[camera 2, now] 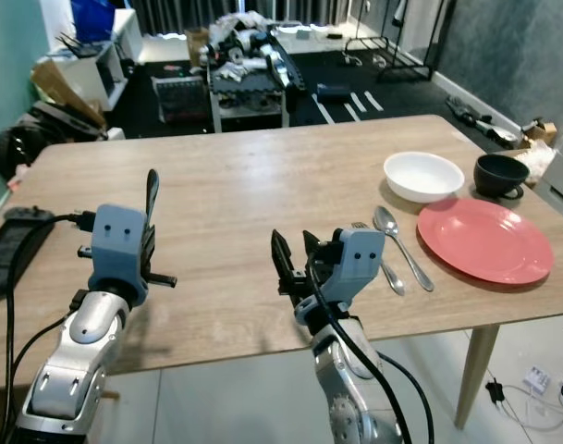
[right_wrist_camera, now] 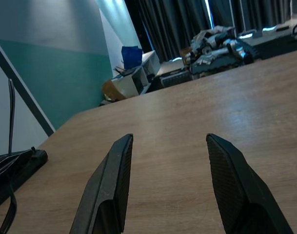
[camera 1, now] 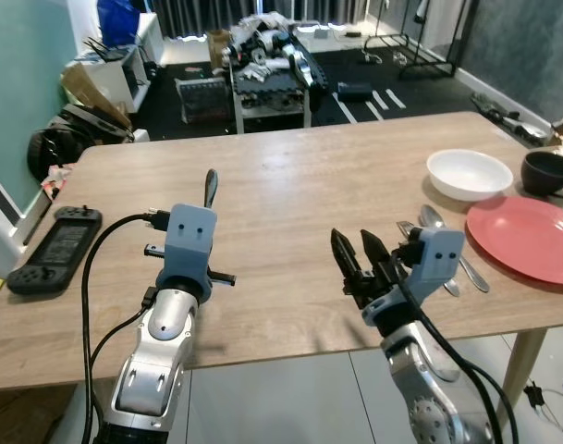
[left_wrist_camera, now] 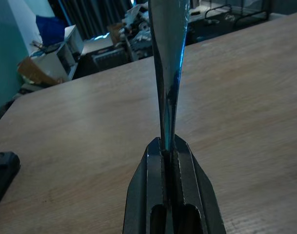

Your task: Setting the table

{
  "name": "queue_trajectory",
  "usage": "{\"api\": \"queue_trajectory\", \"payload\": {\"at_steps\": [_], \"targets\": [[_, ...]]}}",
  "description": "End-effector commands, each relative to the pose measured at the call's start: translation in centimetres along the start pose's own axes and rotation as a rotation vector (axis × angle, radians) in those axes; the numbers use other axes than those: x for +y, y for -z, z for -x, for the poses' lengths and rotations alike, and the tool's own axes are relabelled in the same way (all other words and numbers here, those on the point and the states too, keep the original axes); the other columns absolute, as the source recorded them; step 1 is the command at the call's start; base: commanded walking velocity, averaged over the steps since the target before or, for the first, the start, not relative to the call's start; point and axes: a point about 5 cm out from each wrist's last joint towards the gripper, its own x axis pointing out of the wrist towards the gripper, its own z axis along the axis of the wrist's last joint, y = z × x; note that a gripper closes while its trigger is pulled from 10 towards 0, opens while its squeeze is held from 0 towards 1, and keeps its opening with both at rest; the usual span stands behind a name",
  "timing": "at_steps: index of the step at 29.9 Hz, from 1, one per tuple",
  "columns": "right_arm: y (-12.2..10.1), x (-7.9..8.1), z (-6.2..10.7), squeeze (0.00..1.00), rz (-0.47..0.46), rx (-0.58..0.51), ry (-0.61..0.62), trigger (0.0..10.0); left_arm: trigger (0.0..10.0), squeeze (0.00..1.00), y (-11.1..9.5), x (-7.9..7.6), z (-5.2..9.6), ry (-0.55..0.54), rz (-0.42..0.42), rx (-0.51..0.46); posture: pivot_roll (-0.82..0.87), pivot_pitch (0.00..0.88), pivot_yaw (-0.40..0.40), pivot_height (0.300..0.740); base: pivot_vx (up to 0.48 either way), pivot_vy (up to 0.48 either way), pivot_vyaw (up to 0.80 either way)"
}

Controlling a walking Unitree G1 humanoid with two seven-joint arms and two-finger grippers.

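Left of the red plate [camera 2: 484,240], well apart from it, the left gripper [camera 1: 210,188] is clamped on a knife [left_wrist_camera: 168,58], blade up, above the wooden table [camera 1: 290,185]. The right gripper [right_wrist_camera: 170,187] hangs empty with fingers spread, nearer the plate.

Risk: the thin handle may slip or twist in the pinch during transfer, dropping the knife short of the plate.

Count beside the plate: one white bowl [camera 2: 423,175], one dark cup [camera 2: 501,174], one spoon [camera 2: 401,245], one fork [camera 2: 381,259].
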Motion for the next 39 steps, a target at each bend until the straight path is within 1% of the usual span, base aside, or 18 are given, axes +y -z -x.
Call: {"api": "queue_trajectory", "payload": {"at_steps": [1, 10, 12, 14, 16, 18, 22, 25, 26, 28, 29, 30, 31, 32, 33, 35, 38, 39], "targets": [[0.1, 0.1, 0.2, 0.0, -0.002, 0.008, -0.004, 10.0, 10.0, 0.0, 0.5, 0.0, 0.2, -0.003, -0.002, 0.022, -0.01, 0.075, 0.134, 0.74, 0.0, 0.0, 0.0], [0.3, 0.2, 0.2, 0.0, 0.013, 0.02, -0.018, 10.0, 10.0, 0.0, 0.7, 0.0, 0.2, -0.01, 0.003, 0.035, -0.01, 0.074, 0.129, 0.74, 0.0, 0.0, 0.0], [0.8, 0.4, 0.1, 0.0, 0.053, 0.055, -0.046, 10.0, 10.0, 0.0, 1.2, 0.2, 0.3, -0.023, -0.005, 0.076, -0.01, 0.074, 0.126, 0.74, 0.0, 0.0, 0.0], [1.5, 0.7, -0.1, 0.0, 0.088, 0.098, -0.094, 10.0, 10.0, 0.0, 2.5, 0.7, 0.4, -0.056, -0.009, 0.163, 0.01, 0.085, 0.12, 0.74, 0.0, 0.0, 0.0], [1.6, 0.8, -0.2, 0.0, 0.095, 0.109, -0.106, 10.0, 10.0, 0.0, 2.7, 0.8, 0.4, -0.065, -0.009, 0.181, 0.01, 0.085, 0.12, 0.74, 0.0, 0.0, 0.0], [2.1, 0.8, -0.6, 0.0, 0.113, 0.151, -0.16, 10.0, 10.0, 0.0, 3.5, 1.3, 0.6, -0.086, 0.012, 0.236, 0.02, 0.099, 0.121, 0.74, 0.0, 0.0, 0.0], [2.5, 0.5, -1.2, 0.0, 0.127, 0.193, -0.217, 10.0, 10.0, 0.0, 3.9, 1.6, 0.9, -0.096, 0.027, 0.266, 0.02, 0.103, 0.123, 0.74, 0.0, 0.0, 0.0], [2.9, 0.0, -2.3, 0.0, 0.123, 0.247, -0.281, 10.0, 10.0, 0.0, 3.9, 1.7, 1.1, -0.087, 0.018, 0.271, 0.03, 0.117, 0.121, 0.74, 0.0, 0.0, 0.0], [3.0, 0.0, -2.7, 0.0, 0.135, 0.26, -0.305, 10.0, 10.0, 0.0, 3.9, 1.8, 1.1, -0.092, 0.036, 0.278, 0.03, 0.124, 0.115, 0.74, 0.0, 0.0, 0.0], [3.1, -0.1, -3.2, 0.0, 0.174, 0.266, -0.328, 10.0, 10.0, 0.0, 4.2, 2.6, 1.2, -0.149, 0.134, 0.33, 0.04, 0.128, 0.11, 0.74, 0.0, 0.0, 0.0], [3.1, -0.1, -3.4, 0.0, 0.187, 0.262, -0.328, 10.0, 10.0, 0.0, 4.4, 3.1, 1.2, -0.18, 0.161, 0.348, 0.05, 0.131, 0.107, 0.74, 0.0, 0.0, 0.0], [3.1, -0.1, -3.4, 0.0, 0.187, 0.262, -0.328, 10.0, 10.0, 0.0, 4.4, 3.1, 1.2, -0.18, 0.161, 0.348, 0.05, 0.131, 0.107, 0.74, 0.0, 0.0, 0.0], [3.0, -0.2, -3.6, 0.0, 0.189, 0.254, -0.317, 10.0, 10.0, 0.0, 4.6, 3.6, 1.2, -0.207, 0.182, 0.361, 0.05, 0.132, 0.105, 0.74, 0.0, 0.0, 0.0], [2.5, -0.5, -3.8, 0.0, 0.185, 0.223, -0.284, 10.0, 10.0, 0.0, 5.1, 4.9, 1.1, -0.256, 0.194, 0.399, 0.05, 0.136, 0.1, 0.74, 0.0, 0.0, 0.0], [2.5, -0.5, -3.8, 0.0, 0.185, 0.223, -0.284, 10.0, 10.0, 0.0, 5.1, 4.9, 1.1, -0.256, 0.194, 0.399, 0.05, 0.136, 0.1, 0.74, 0.0, 0.0, 0.0], [2.1, -0.9, -3.8, 0.0, 0.181, 0.194, -0.252, 10.0, 10.0, 0.0, 5.8, 5.7, 1.0, -0.24, 0.135, 0.466, 0.05, 0.141, 0.099, 0.74, 0.0, 0.0, 0.0], [1.2, -1.9, -3.8, 0.0, 0.151, 0.131, -0.162, 10.0, 10.0, 0.0, 6.0, 7.0, 0.6, -0.211, 0.067, 0.477, 0.05, 0.144, 0.102, 0.74, 0.0, 0.0, 0.0], [0.8, -2.5, -3.8, 0.0, 0.124, 0.098, -0.109, 10.0, 10.0, 0.0, 6.1, 7.5, 0.6, -0.198, 0.073, 0.491, 0.06, 0.145, 0.105, 0.74, 0.0, 0.0, 0.0]]}}
